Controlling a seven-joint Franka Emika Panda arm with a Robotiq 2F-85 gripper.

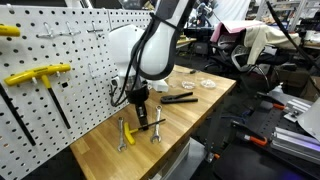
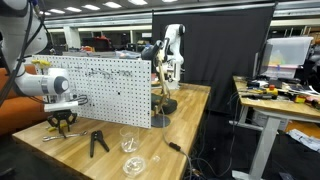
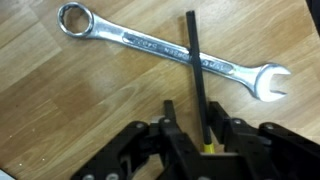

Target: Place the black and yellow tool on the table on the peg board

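The black and yellow tool (image 3: pixel 198 85) lies on the table (image 1: pixel 205 108), and in the wrist view its thin black shaft runs away from the camera and crosses over a silver wrench (image 3: pixel 150 45) that rests at a slant on the wood. Only a sliver of the yellow handle shows, right down between the fingers of the gripper (image 3: pixel 196 118). The fingers stand partly open on either side of the shaft just above that handle. They do not yet pinch it, and nothing shows the tool raised off the wood. In an exterior view the arm reaches down over the near part of the table with two wrenches beside it. A pair of black pliers (image 1: pixel 180 98) lies further along, well apart. The peg board (image 1: pixel 90 45) stands upright along the table's edge, with a larger yellow key (image 1: pixel 38 75) hanging on its hooks. As I judge it, the task is at its early stage: the approach is done and the grasp is in hand. What remains is the lift clear of the wrench, the carry to the board, and the hanging of the crossbar on a free hook.
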